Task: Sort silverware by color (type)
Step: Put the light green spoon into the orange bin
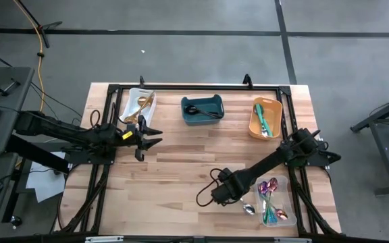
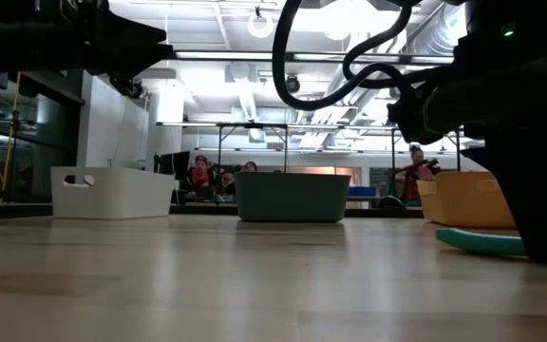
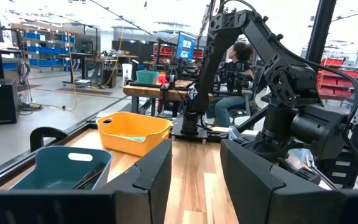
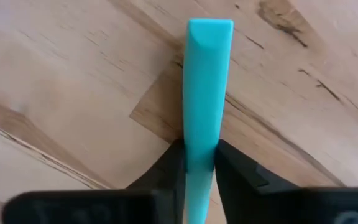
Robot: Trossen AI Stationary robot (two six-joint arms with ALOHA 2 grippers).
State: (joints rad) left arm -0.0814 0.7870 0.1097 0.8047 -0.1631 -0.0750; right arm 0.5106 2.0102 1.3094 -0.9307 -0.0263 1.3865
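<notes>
My right pincer (image 4: 199,163) is down at the near right part of the table (image 1: 181,169), clamped on a teal-handled utensil (image 4: 207,87); from my wrist I see the flat teal handle squeezed between both dark fingers (image 4: 166,165), its squared end sticking out ahead of them over the wood. From table height the same teal handle (image 2: 482,243) lies low along the boards on the right, running under my dark gripper body. Just to the right of this pincer stands the clear bin (image 1: 283,183), holding iridescent purple spoons (image 1: 269,185) and a teal-handled piece, and a silver spoon (image 1: 248,209) lies on the wood between my pincer and that bin, close to its near left corner. My left pincer (image 1: 152,136) waits over the left side of the table, just near of the white bin (image 1: 131,101), its fingers partly open with nothing between them. Along the far edge, the white bin carries gold pieces (image 1: 144,104), the teal bin (image 1: 202,121) in the middle has black utensils (image 1: 204,112), and the orange bin (image 1: 256,127) to the right has teal-handled ones (image 1: 265,120). People sit in the room beyond the table (image 2: 200,173)
</notes>
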